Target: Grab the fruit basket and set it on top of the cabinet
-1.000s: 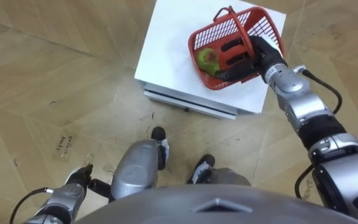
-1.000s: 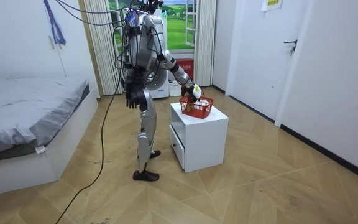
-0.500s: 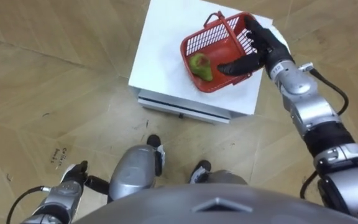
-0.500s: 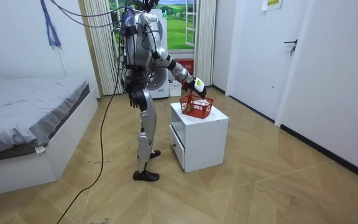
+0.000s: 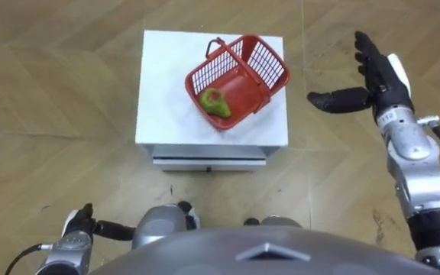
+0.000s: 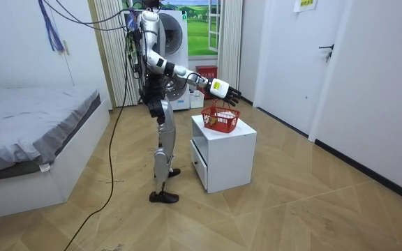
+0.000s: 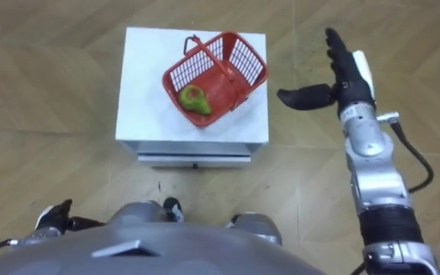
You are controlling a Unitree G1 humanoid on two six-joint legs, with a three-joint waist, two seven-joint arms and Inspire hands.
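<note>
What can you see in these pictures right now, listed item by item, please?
fruit basket: one, red, on the cabinet's top, towards its right side
fruit: one, green, inside the fruit basket
cabinet: one, white, with a drawer, in front of the robot
floor: wooden, all around
bed: one, grey cover, room view's left
door: one, white, room view's right
right hand: black, open, in the air to the right of the fruit basket, clear of it
left hand: low at the robot's side
</note>
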